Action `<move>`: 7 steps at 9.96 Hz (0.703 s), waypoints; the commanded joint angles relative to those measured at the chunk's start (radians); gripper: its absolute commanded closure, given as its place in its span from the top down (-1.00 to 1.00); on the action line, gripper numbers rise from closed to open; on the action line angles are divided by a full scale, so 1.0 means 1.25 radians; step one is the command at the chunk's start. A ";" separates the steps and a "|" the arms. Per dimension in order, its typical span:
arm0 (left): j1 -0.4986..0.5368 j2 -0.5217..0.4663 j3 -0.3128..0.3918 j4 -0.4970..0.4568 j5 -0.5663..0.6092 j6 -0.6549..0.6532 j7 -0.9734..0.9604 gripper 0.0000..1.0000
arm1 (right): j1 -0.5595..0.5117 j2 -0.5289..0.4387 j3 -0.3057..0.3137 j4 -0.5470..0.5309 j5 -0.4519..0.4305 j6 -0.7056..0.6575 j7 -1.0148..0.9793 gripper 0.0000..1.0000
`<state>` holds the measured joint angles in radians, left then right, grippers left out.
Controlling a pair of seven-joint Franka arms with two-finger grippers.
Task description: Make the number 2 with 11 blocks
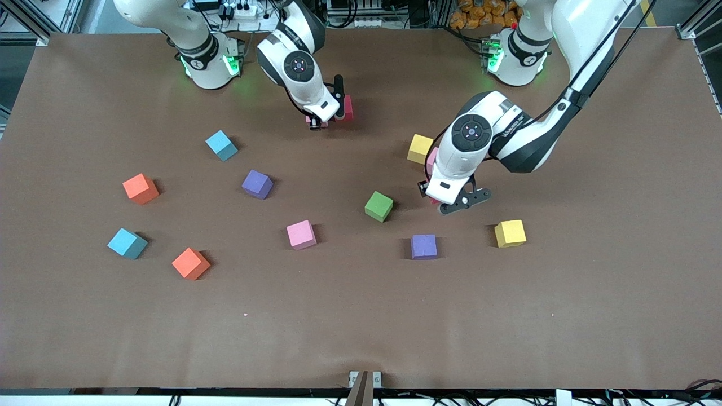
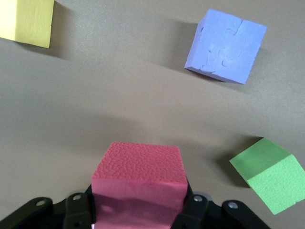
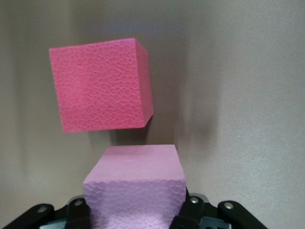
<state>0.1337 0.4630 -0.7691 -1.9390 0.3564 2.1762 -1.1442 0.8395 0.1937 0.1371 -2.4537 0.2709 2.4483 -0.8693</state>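
The right gripper (image 1: 333, 115), upper middle of the front view, is closed on a light pink block (image 3: 136, 188) and holds it just beside a red block (image 1: 347, 107) lying on the table (image 1: 361, 327), probably to set the two touching as a start of the number 2 (no digit is formed yet). The left gripper (image 1: 451, 204), right of centre, has its fingers clamped on a red-pink block (image 2: 138, 183), lifted over the table between the green block (image 1: 378, 206) and a yellow block (image 1: 510, 233). The other blocks lie scattered across the middle of the frame.
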 commanded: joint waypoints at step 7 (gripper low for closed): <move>0.012 -0.024 -0.011 -0.009 -0.020 -0.012 -0.010 -1.00 | -0.007 -0.011 0.009 0.066 0.043 -0.125 -0.040 -0.07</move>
<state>0.1349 0.4629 -0.7691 -1.9387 0.3564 2.1762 -1.1459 0.8369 0.1890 0.1390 -2.3675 0.2984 2.2970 -0.8932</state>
